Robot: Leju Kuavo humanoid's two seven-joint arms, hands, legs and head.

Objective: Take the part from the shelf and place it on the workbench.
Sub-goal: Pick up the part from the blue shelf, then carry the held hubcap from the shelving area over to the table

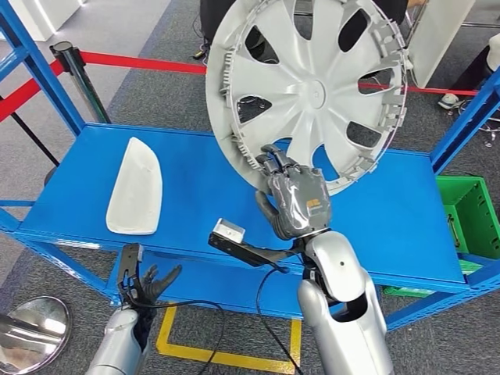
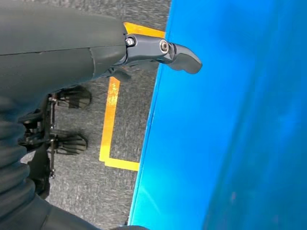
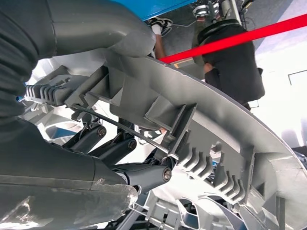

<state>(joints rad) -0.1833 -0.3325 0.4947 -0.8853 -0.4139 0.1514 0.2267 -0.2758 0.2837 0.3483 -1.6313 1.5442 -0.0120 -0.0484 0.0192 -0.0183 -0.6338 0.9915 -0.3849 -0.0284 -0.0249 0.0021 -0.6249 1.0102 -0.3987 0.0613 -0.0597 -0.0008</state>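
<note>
A large silver-grey wheel cover (image 1: 306, 90) stands tilted up above the blue shelf (image 1: 194, 180), its ribbed inner side facing me. My right hand (image 1: 291, 195) grips its lower rim, fingers (image 1: 274, 160) hooked over the edge. In the right wrist view the cover's rim with its clips (image 3: 203, 129) runs across my fingers (image 3: 145, 175), which close around it. My left hand (image 1: 148, 285) hangs low in front of the shelf's front edge with its fingers apart, holding nothing. The left wrist view has one finger (image 2: 173, 52) stretched over the blue shelf surface (image 2: 235, 134).
A white curved panel (image 1: 135, 187) lies on the shelf's left part. A green crate (image 1: 472, 215) sits at the right beyond the blue upright. A red barrier strap (image 1: 141, 61) and a post (image 1: 80, 78) stand behind the shelf. Yellow floor tape (image 1: 224, 355) lies below. A person (image 3: 231, 62) stands beyond.
</note>
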